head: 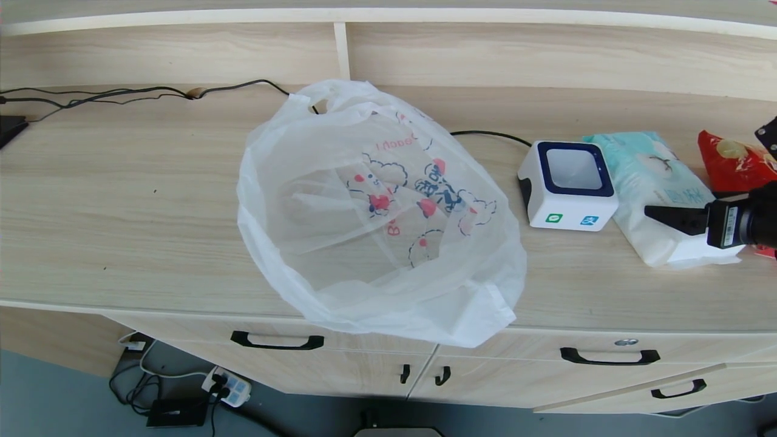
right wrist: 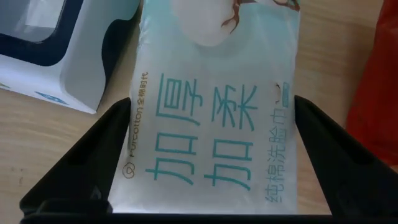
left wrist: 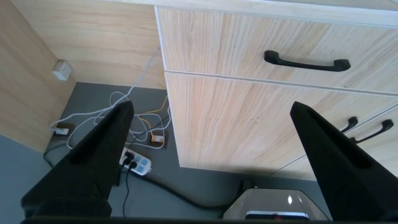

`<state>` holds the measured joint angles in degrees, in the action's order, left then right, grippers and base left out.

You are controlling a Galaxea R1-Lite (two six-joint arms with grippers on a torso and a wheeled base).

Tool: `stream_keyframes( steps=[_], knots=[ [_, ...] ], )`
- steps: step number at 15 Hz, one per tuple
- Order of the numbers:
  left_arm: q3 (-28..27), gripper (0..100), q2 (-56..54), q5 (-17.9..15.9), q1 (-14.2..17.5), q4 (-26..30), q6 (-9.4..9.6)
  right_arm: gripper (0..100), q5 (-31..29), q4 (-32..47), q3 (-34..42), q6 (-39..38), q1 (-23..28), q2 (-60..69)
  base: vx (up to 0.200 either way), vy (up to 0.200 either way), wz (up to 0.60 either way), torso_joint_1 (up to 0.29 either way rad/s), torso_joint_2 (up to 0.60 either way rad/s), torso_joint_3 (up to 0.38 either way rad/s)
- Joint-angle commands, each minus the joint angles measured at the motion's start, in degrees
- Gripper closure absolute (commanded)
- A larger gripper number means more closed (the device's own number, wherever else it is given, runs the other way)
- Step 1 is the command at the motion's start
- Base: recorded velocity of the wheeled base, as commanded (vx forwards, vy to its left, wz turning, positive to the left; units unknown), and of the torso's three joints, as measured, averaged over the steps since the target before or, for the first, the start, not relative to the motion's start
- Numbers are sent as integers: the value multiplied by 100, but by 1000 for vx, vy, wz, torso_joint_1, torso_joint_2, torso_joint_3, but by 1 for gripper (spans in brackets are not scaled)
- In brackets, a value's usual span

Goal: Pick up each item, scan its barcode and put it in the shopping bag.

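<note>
A white plastic shopping bag (head: 376, 212) lies open on the middle of the wooden counter (head: 121, 206). To its right stands the white barcode scanner (head: 567, 185) (right wrist: 56, 56). Beside the scanner lies a teal and white tissue pack (head: 649, 170) (right wrist: 211, 93), then a red snack bag (head: 731, 161) (right wrist: 376, 93). My right gripper (head: 668, 221) (right wrist: 208, 168) is open just over the near end of the tissue pack, one finger on each side. My left gripper (left wrist: 211, 162) is open and holds nothing, low in front of the drawers.
Black cables (head: 121, 94) run along the back of the counter, and one leads to the scanner. Drawers with black handles (head: 276, 341) (left wrist: 305, 62) sit under the counter. A power strip (head: 227, 385) and cords lie on the floor.
</note>
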<state>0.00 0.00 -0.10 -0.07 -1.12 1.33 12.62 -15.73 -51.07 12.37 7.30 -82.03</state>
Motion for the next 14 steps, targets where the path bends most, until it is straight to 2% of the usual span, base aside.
stream_keyframes(
  steps=[1,4,8,9,14],
  knots=[
    [0,0,9,1,-1,7,8,0,-5,-141,9,11,-36,-366,0,0,0,0,0,0],
    [0,0,9,1,-1,7,8,0,-5,-458,-35,2,-36,-648,0,0,0,0,0,0],
    [0,0,9,1,-1,7,8,0,4,-475,9,-7,-36,-779,0,0,0,0,0,0],
    [0,0,9,1,-1,7,8,100,-5,-475,-17,-7,-36,-797,0,0,0,0,0,0],
    [0,0,9,1,-1,7,8,100,-137,-484,308,19,-115,-357,0,0,0,0,0,0]
  ],
)
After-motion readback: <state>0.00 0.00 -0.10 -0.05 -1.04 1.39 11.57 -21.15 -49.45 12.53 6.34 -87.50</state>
